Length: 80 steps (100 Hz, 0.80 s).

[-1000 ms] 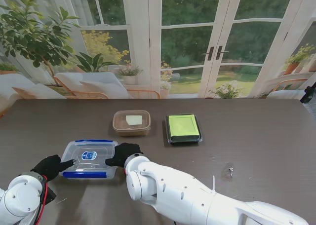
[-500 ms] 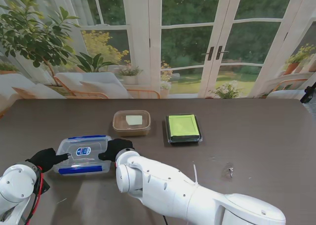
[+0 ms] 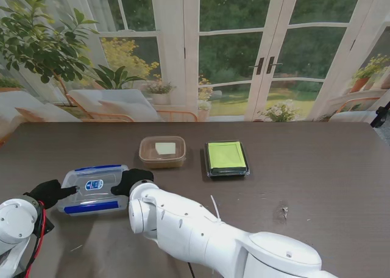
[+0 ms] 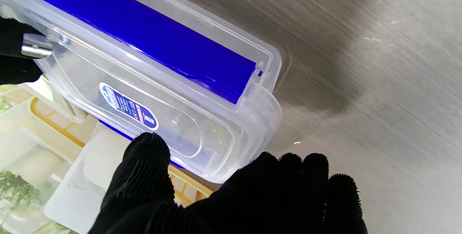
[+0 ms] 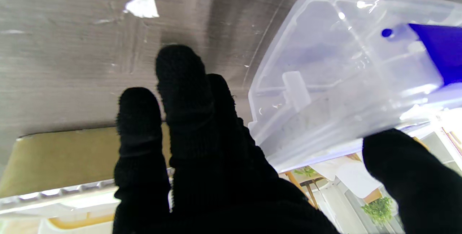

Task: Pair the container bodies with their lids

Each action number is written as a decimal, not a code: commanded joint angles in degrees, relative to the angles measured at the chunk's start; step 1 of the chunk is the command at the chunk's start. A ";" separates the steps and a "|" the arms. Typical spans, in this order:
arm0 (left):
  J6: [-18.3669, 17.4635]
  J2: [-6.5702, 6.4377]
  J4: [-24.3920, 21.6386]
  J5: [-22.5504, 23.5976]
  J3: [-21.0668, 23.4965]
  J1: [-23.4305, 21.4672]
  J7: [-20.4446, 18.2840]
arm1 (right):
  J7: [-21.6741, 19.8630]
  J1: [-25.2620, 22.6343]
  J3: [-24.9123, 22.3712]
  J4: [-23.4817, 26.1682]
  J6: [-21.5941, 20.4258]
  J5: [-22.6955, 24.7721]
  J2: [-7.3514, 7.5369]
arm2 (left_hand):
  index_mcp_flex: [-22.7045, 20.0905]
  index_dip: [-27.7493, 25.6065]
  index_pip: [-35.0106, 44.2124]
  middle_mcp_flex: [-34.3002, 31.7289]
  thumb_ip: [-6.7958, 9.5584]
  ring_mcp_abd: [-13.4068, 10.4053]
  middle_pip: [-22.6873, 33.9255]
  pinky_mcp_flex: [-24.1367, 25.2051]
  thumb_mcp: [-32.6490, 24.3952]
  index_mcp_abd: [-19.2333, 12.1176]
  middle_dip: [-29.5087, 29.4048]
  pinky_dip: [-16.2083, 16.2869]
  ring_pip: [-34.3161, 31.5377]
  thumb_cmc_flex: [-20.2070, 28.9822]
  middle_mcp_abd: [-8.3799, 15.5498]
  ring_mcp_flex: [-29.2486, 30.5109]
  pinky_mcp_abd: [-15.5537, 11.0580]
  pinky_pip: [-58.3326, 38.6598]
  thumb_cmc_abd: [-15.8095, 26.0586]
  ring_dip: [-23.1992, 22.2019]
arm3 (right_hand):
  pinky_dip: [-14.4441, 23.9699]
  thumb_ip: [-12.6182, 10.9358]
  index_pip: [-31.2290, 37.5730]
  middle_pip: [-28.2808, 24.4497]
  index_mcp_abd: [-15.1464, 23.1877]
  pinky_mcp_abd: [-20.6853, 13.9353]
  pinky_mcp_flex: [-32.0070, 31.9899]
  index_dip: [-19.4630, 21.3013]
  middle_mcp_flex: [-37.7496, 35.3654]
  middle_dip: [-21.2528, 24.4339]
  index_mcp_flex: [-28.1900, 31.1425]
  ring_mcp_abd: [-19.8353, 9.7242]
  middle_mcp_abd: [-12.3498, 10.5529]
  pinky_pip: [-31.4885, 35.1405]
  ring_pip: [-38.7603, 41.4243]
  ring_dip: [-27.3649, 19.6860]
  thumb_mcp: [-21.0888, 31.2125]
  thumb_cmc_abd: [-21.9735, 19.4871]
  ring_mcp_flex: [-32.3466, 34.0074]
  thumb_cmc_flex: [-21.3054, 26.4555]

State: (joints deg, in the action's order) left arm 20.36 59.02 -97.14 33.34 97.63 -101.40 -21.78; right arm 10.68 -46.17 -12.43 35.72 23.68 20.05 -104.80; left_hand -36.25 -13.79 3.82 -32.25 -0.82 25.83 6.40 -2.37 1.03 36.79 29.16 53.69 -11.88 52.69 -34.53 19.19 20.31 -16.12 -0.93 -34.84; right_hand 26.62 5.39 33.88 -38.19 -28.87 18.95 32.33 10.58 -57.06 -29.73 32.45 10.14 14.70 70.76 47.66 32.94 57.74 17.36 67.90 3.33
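1. Gripping clear container (image 3: pixel 92 189) between left hand (image 3: pixel 49 192) and right hand (image 3: pixel 131 180), fingers (image 4: pixel 146 161) clamped on opposite short ends.
2. Holding it just off the bench (image 3: pixel 317 186), likely light, slick, flexing; gripping rim corners, not blue clips (image 4: pixel 144 35).

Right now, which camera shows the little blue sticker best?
The left wrist view: the sticker on the clear box is big and sharp. The stand view shows a tiny blue spot; the right wrist view misses it.

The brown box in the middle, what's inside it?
Through the clear lid of the brown box a pale square thing shows. What it is, I cannot tell. The walls hide anything else.
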 commanded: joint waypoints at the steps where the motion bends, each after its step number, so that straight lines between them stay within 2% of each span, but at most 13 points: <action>1: -1.50 0.66 0.06 -0.91 -1.06 1.05 -1.56 | -1.22 -0.21 0.80 1.23 -1.65 -0.20 -3.23 | 0.95 0.41 1.24 -1.47 0.57 -0.13 0.54 -0.36 -0.09 -15.86 -0.26 0.88 0.16 1.67 9.11 0.03 -2.42 0.12 2.43 -0.21 | 1.28 -1.29 -0.50 -1.97 27.63 -0.56 -3.98 1.17 2.56 0.68 -8.08 -0.22 -8.54 0.79 1.30 0.00 2.38 1.62 -1.10 3.47; 13: -2.61 0.53 1.80 -1.02 -1.15 2.94 -1.87 | -1.05 1.20 1.46 -2.14 -2.43 -0.82 -5.22 | 0.90 0.41 1.28 -1.59 0.58 -0.16 0.58 -0.41 -0.10 -15.88 -0.23 0.91 0.08 1.70 9.08 0.09 -2.41 0.09 2.38 -0.25 | 1.36 -1.29 -0.04 -2.10 26.41 -0.66 -3.86 1.29 2.79 0.77 -9.71 -0.39 -8.78 0.87 1.52 -0.03 2.22 1.43 -1.01 3.41; 22: -3.02 0.41 2.96 -1.17 -1.46 4.48 -2.20 | -0.15 2.87 4.52 -2.34 -1.74 -4.86 -5.33 | 0.90 0.42 1.29 -1.58 0.59 -0.13 0.57 -0.42 -0.12 -15.89 -0.21 0.94 0.04 1.74 9.04 0.08 -2.34 0.07 2.40 -0.27 | 1.40 -1.29 0.21 -2.23 25.78 -0.60 -3.85 1.34 2.92 0.82 -11.22 -0.26 -8.80 0.89 1.71 -0.03 2.20 1.36 -0.88 3.47; 38: -3.98 0.19 4.91 -1.02 -1.97 6.86 -2.90 | 0.45 4.71 7.10 -2.37 -0.53 -8.37 -5.54 | 0.91 0.44 1.29 -1.61 0.59 -0.07 0.58 -0.49 -0.12 -15.87 -0.18 0.98 -0.01 1.73 9.07 0.08 -2.38 0.03 2.39 -0.29 | 1.47 -1.28 0.54 -2.43 24.62 -0.63 -3.81 1.35 2.95 0.90 -13.68 -0.34 -9.02 0.94 2.07 0.03 2.05 1.20 -0.69 3.45; 80: -5.64 -0.06 9.28 -0.92 -2.73 11.11 -3.28 | -1.14 6.58 9.46 -3.82 0.60 -11.26 -6.03 | 1.33 0.54 1.12 -1.59 0.59 -0.14 0.56 -0.43 -0.10 -15.99 -0.14 1.00 -0.12 1.72 9.01 0.16 -2.35 0.09 2.43 -0.31 | 1.78 -1.43 2.31 -2.91 22.30 -0.79 -3.43 1.03 3.04 1.24 -17.48 -0.55 -9.13 1.45 3.47 0.19 1.19 1.05 -0.15 2.98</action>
State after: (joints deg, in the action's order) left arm 15.77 58.38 -87.07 33.14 95.66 -91.13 -23.58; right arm 10.64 -39.35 -3.39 30.36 25.41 8.85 -109.00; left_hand -36.16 -12.58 3.68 -32.31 -0.82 25.84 6.40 -2.37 1.03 36.62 29.16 53.76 -11.88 52.69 -34.49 19.23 20.31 -16.12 -0.93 -34.84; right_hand 26.74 5.39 33.72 -39.60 -37.91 18.88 32.33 11.27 -55.30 -29.03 19.01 10.13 7.44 70.76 49.79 32.94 56.96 17.14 67.90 6.37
